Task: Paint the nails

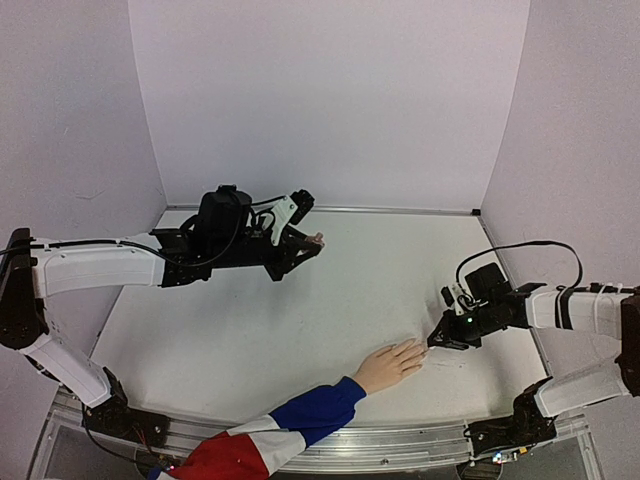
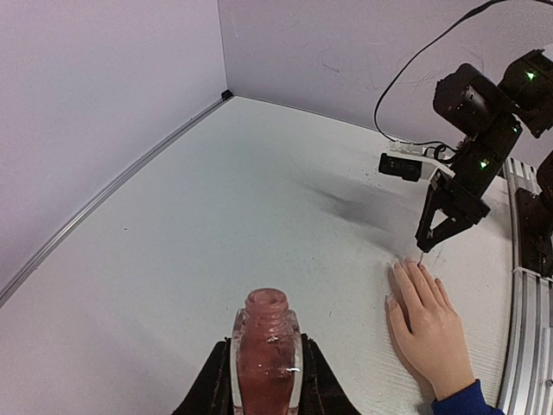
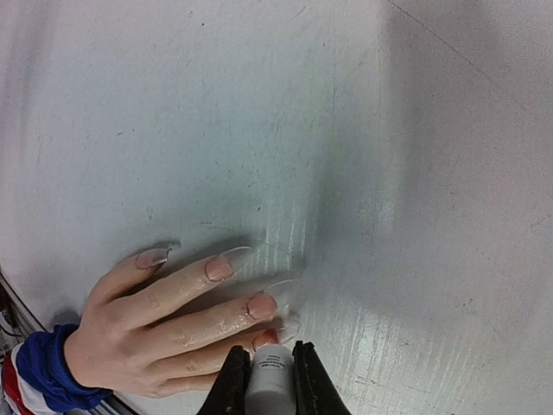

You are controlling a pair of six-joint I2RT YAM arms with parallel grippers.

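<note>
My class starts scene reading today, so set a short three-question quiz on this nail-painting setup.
1. True or false: the left gripper holds an uncapped nail polish bottle.
2. The white polish cap in the right gripper is nearest the hand's: A fingertips, B wrist, C sleeve?
3. Fill in: the hand lies palm ____ on the table.
Key: 1 true; 2 A; 3 down.

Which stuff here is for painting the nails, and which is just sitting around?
For the job: the nails on the hand, the open polish bottle in the left gripper, the white cap in the right gripper.
Just there: the table, the black cable, the metal rail.
</note>
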